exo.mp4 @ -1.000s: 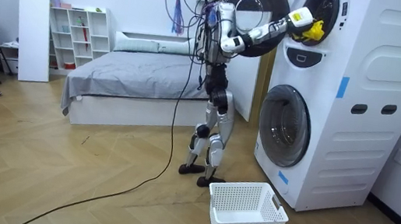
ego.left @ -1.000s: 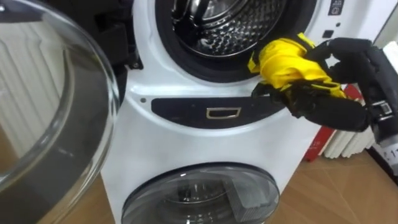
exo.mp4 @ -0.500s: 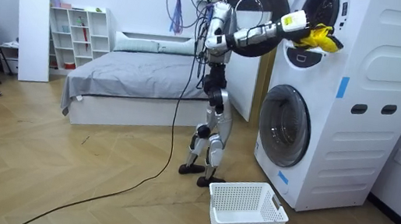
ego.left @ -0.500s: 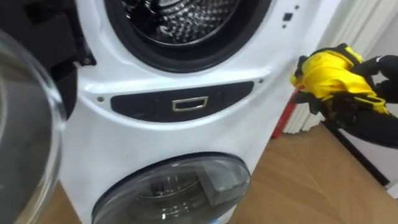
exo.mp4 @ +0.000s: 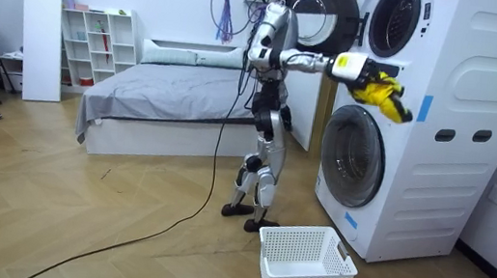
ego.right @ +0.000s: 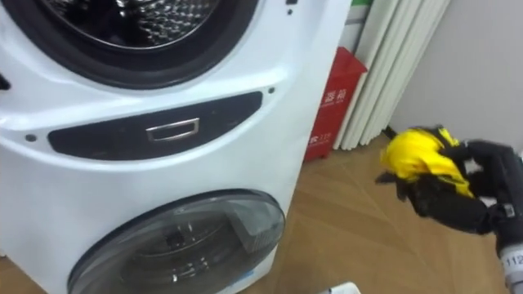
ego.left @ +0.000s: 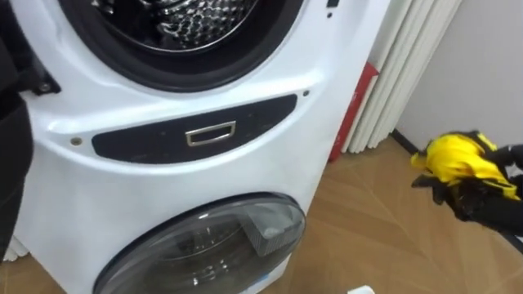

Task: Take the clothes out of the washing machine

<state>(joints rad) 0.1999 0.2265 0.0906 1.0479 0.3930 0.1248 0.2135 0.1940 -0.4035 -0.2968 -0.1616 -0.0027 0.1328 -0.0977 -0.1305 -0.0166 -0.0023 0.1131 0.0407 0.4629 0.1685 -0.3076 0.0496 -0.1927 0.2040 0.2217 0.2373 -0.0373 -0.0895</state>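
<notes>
My right hand (ego.left: 482, 202) is shut on a bunched yellow cloth (ego.left: 458, 157), held out over the wooden floor to the right of the stacked white washing machine (ego.left: 270, 139). In the right eye view the cloth (ego.right: 417, 155) sits on top of the black hand (ego.right: 458, 211). The room view has me standing in front of the machine, right arm stretched out level, with the cloth (exo.mp4: 384, 90) level with the panel between the two drums. The upper drum (ego.left: 180, 28) stands open with its metal inside showing. The lower door (ego.left: 196, 249) is closed.
A white laundry basket (exo.mp4: 304, 264) stands on the floor by my feet. The upper round door (exo.mp4: 329, 14) hangs open beside my head. A red box (ego.right: 328, 106) and white ribbed panels (ego.left: 404, 73) stand right of the machine. A bed (exo.mp4: 168, 89) lies behind me.
My right hand has drawn the yellow cloth away from the upper drum's mouth, down and to the right, clear of the machine front. The eye views have swung right with it.
</notes>
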